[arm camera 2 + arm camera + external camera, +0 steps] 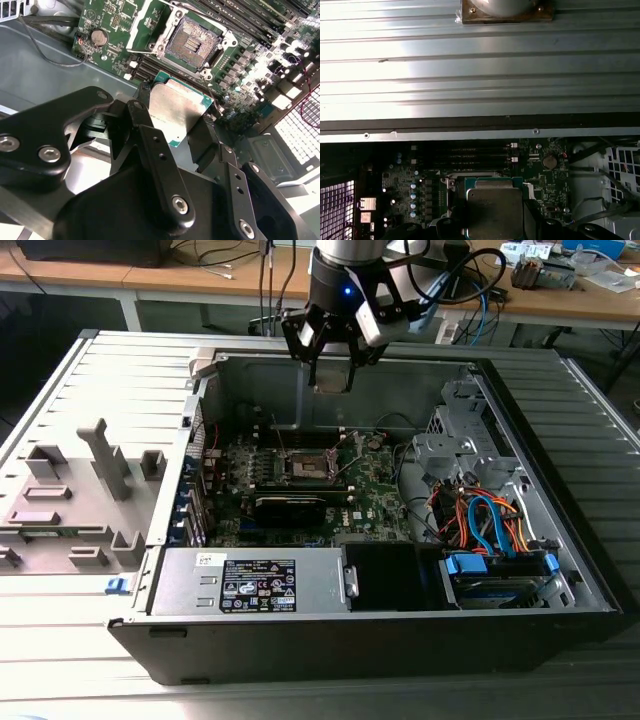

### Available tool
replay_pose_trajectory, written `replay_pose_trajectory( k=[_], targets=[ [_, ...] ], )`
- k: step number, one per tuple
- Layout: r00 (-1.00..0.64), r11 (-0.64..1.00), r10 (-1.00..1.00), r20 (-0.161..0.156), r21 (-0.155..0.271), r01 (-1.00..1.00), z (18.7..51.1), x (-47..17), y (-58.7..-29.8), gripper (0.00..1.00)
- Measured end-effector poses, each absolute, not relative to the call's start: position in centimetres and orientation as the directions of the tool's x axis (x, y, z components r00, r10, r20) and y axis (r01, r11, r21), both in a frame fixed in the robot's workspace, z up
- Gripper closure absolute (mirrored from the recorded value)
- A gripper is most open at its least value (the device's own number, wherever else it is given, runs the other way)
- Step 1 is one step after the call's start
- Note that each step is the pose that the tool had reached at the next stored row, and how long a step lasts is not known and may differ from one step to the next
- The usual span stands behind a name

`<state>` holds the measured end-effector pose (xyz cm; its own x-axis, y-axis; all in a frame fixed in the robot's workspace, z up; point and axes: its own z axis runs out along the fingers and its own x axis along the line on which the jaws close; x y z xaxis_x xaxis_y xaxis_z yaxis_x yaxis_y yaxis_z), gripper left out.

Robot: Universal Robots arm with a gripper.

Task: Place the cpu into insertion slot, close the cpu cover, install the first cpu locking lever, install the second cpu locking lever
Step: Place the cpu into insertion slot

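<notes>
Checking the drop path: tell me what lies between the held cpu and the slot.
In the second wrist view, black memory slots and the socket's frame edge show between the cpu and the open slot.

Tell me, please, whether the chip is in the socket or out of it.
Out. The socket is empty, its contacts bare; the gripper holds the chip clear of it.

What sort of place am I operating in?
Probably an electronics lab or repair workshop: an open computer case sits on a ribbed metal table, wooden workbenches with cables stand behind, and the gripper holds the cpu.
</notes>
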<state>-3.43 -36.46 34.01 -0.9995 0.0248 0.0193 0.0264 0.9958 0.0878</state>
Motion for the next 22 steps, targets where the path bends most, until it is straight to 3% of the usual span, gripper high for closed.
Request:
replay_pose_trajectory(
  k=[22],
  targets=[
    [-1.0, 0.996, 0.025, 0.019, 0.088, 0.026, 33.62, -3.43, -37.01, 0.45]
  ],
)
